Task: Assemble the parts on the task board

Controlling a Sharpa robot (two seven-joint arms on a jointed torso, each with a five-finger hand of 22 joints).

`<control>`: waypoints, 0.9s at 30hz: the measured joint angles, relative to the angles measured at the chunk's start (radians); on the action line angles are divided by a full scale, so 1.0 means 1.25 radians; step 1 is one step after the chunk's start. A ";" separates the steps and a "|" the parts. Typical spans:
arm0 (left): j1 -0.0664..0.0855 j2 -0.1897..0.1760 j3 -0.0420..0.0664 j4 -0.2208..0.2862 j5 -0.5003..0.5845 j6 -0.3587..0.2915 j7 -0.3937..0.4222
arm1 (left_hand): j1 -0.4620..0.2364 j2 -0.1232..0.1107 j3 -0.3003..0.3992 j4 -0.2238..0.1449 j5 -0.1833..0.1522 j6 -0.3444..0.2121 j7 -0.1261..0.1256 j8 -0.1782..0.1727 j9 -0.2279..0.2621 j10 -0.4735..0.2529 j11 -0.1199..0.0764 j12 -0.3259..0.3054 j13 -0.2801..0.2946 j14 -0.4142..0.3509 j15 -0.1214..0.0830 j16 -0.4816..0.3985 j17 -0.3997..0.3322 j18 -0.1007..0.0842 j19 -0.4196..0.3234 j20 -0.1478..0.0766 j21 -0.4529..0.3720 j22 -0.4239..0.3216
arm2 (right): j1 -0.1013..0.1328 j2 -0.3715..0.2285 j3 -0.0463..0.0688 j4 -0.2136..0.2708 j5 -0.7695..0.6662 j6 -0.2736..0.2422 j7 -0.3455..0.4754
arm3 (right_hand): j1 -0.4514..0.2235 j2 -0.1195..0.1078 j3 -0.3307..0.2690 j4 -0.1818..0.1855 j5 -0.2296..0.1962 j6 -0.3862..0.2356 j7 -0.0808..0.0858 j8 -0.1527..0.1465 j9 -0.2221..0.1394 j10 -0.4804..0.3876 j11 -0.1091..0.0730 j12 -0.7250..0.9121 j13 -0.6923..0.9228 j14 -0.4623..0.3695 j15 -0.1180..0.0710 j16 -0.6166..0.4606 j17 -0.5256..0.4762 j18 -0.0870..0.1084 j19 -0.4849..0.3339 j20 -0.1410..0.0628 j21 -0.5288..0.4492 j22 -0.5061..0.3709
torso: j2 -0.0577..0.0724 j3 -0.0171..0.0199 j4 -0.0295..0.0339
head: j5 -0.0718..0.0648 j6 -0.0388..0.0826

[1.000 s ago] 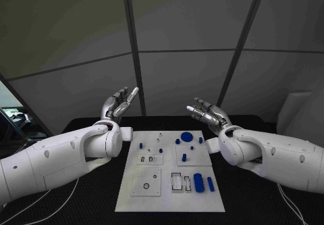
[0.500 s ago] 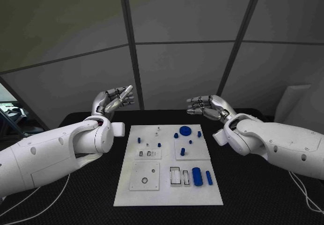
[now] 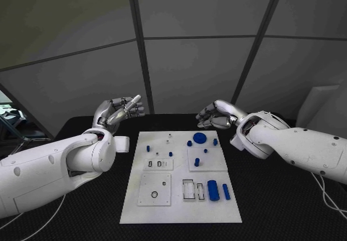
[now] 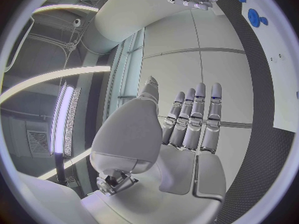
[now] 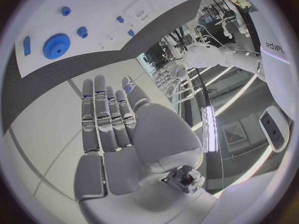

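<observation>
flanking the task board (image 3: 181, 213), left hand (image 3: 118, 111) and right hand (image 3: 215, 115) empty.

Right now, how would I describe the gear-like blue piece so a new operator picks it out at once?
Start at the white task board in the middle of the black table and go to its far edge. The round blue disc lies there, right of centre. It is the widest, flattest blue part; its neighbours are small pegs.
</observation>
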 measured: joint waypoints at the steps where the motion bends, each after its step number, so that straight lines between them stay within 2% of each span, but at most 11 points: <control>1: 0.001 -0.002 0.000 0.004 -0.001 0.001 0.000 | 0.000 0.000 0.000 0.000 0.000 0.000 0.000 0.000 0.000 0.000 0.000 0.000 0.000 0.000 0.000 -0.001 0.000 0.000 0.000 0.000 0.000 0.000 | 0.004 0.004 0.001 0.001 -0.025 0.005 -0.014 | -0.003 -0.003 0.000 0.000 0.000 0.007 -0.002 0.000 0.000 0.007 -0.002 -0.003 0.000 0.018 -0.005 0.007 0.006 0.000 0.010 -0.003 0.015 0.008 | 0.004 -0.0002 0.0008 | 0.000 0.001; 5: 0.003 -0.004 0.000 0.015 -0.002 0.004 -0.001 | 0.000 0.000 -0.003 -0.003 0.000 0.000 0.000 0.000 0.000 0.000 0.000 -0.004 0.000 0.000 0.000 -0.006 0.000 0.000 0.000 0.000 0.000 -0.001 | 0.019 0.023 0.004 0.003 -0.131 0.031 -0.070 | -0.010 -0.010 0.000 0.000 0.000 0.029 -0.010 -0.005 0.000 0.037 -0.014 -0.012 0.000 0.084 -0.022 0.043 0.033 0.000 0.035 -0.021 0.074 0.042 | 0.017 -0.0012 0.0031 | -0.001 0.005; 7: 0.004 -0.004 0.000 0.018 -0.003 0.005 -0.002 | 0.000 0.000 -0.005 -0.002 0.000 0.000 0.000 -0.004 0.000 0.000 0.000 -0.005 0.000 0.000 0.000 -0.009 0.000 0.000 0.000 0.000 0.000 -0.001 | 0.024 0.036 0.004 0.000 -0.183 0.043 -0.095 | -0.027 -0.027 0.000 0.000 -0.005 0.056 -0.023 -0.020 -0.001 0.077 -0.032 -0.024 0.002 0.153 -0.046 0.125 0.096 0.000 0.074 -0.046 0.172 0.099 | 0.023 -0.0015 0.0041 | -0.001 0.007; 9: 0.004 -0.005 0.000 0.022 -0.003 0.006 -0.002 | 0.002 0.002 -0.008 -0.003 0.000 0.000 0.000 -0.004 0.000 0.000 0.000 -0.007 0.000 0.000 0.000 -0.011 0.000 0.000 0.000 0.000 0.000 -0.001 | 0.026 0.047 0.004 -0.005 -0.223 0.053 -0.113 | -0.032 -0.032 0.002 -0.002 -0.005 0.060 -0.027 -0.031 -0.001 0.086 -0.036 -0.026 0.002 0.164 -0.055 0.179 0.135 0.000 0.085 -0.054 0.218 0.126 | 0.029 -0.0017 0.0050 | -0.001 0.010; 11: 0.005 -0.005 0.000 0.024 -0.004 0.008 -0.003 | 0.003 0.003 -0.008 -0.003 0.000 0.000 0.000 -0.004 -0.001 0.000 0.000 -0.007 0.000 -0.002 0.002 -0.011 0.000 0.000 0.000 0.000 0.000 -0.001 | 0.027 0.061 0.004 -0.015 -0.261 0.065 -0.129 | -0.035 -0.034 0.004 -0.004 -0.005 0.054 -0.031 -0.037 -0.002 0.084 -0.037 -0.026 0.002 0.166 -0.056 0.238 0.171 0.000 0.102 -0.058 0.260 0.164 | 0.035 -0.0021 0.0061 | -0.003 0.013; 14: 0.007 -0.005 0.000 0.029 -0.004 0.010 -0.004 | 0.003 0.003 -0.012 -0.008 0.000 0.000 0.000 -0.010 -0.001 0.000 0.000 -0.013 -0.001 -0.003 0.003 -0.018 0.000 0.000 -0.003 0.003 0.000 -0.003 | 0.029 0.081 0.004 -0.031 -0.306 0.082 -0.145 | -0.039 -0.036 0.021 -0.006 0.003 0.034 -0.038 -0.038 -0.002 0.070 -0.038 -0.026 0.002 0.166 -0.056 0.402 0.286 -0.001 0.187 -0.061 0.399 0.347 | 0.043 -0.0028 0.0082 | -0.005 0.015; 16: 0.008 -0.005 0.000 0.033 -0.004 0.012 -0.006 | 0.003 0.003 -0.017 -0.012 0.000 0.000 0.000 -0.015 -0.002 0.000 0.000 -0.021 -0.001 -0.003 0.003 -0.024 0.000 0.000 -0.003 0.003 0.000 -0.003 | 0.029 0.092 0.004 -0.042 -0.328 0.092 -0.152 | -0.044 -0.039 0.031 -0.006 0.003 0.029 -0.037 -0.038 -0.002 0.060 -0.038 -0.026 0.002 0.166 -0.056 0.509 0.386 -0.020 0.222 -0.060 0.461 0.431 | 0.048 -0.0037 0.0095 | -0.006 0.017; 18: 0.010 -0.005 0.000 0.037 -0.004 0.015 -0.007 | 0.003 0.003 -0.018 -0.013 0.000 0.000 0.000 -0.017 -0.002 0.000 0.000 -0.022 -0.001 -0.003 0.003 -0.027 0.000 0.000 -0.006 0.006 0.000 -0.004 | 0.030 0.102 0.004 -0.052 -0.350 0.104 -0.159 | -0.048 -0.043 0.044 -0.006 0.007 0.028 -0.037 -0.038 -0.002 0.057 -0.036 -0.026 0.002 0.169 -0.053 0.607 0.481 -0.026 0.245 -0.057 0.510 0.498 | 0.053 -0.0048 0.0108 | -0.007 0.018; 19: 0.011 -0.005 0.000 0.038 -0.005 0.016 -0.008 | 0.007 0.006 -0.018 -0.013 0.000 0.000 0.000 -0.017 -0.002 0.000 0.000 -0.022 -0.001 -0.006 0.006 -0.028 0.000 0.000 -0.006 0.006 0.000 -0.004 | 0.030 0.105 0.004 -0.055 -0.357 0.109 -0.161 | -0.050 -0.045 0.049 -0.006 0.007 0.026 -0.035 -0.038 -0.002 0.051 -0.036 -0.026 0.002 0.169 -0.053 0.640 0.514 -0.026 0.256 -0.057 0.528 0.524 | 0.055 -0.0053 0.0114 | -0.007 0.018; 21: 0.012 -0.005 0.001 0.041 -0.005 0.018 -0.009 | 0.006 0.006 -0.020 -0.015 0.000 0.000 0.000 -0.017 -0.002 0.000 0.000 -0.025 -0.001 -0.006 0.006 -0.028 0.000 0.000 -0.006 0.006 0.000 -0.004 | 0.030 0.110 0.004 -0.060 -0.370 0.119 -0.165 | -0.054 -0.049 0.061 -0.005 0.007 0.021 -0.037 -0.038 -0.002 0.045 -0.035 -0.026 0.002 0.169 -0.053 0.703 0.579 -0.038 0.278 -0.055 0.564 0.577 | 0.060 -0.0066 0.0123 | -0.007 0.019; 27: 0.015 -0.009 0.001 0.048 -0.005 0.022 -0.011 | 0.006 0.006 -0.020 -0.015 0.000 0.000 0.000 -0.020 -0.002 -0.002 0.003 -0.026 -0.001 -0.006 0.006 -0.028 0.000 0.000 -0.006 0.006 0.000 -0.003 | 0.030 0.121 0.004 -0.068 -0.399 0.153 -0.174 | -0.060 -0.055 0.073 -0.002 0.007 0.019 -0.040 -0.038 -0.002 0.037 -0.036 -0.026 0.002 0.168 -0.053 0.776 0.654 -0.039 0.301 -0.050 0.603 0.637 | 0.071 -0.0084 0.0148 | -0.001 0.018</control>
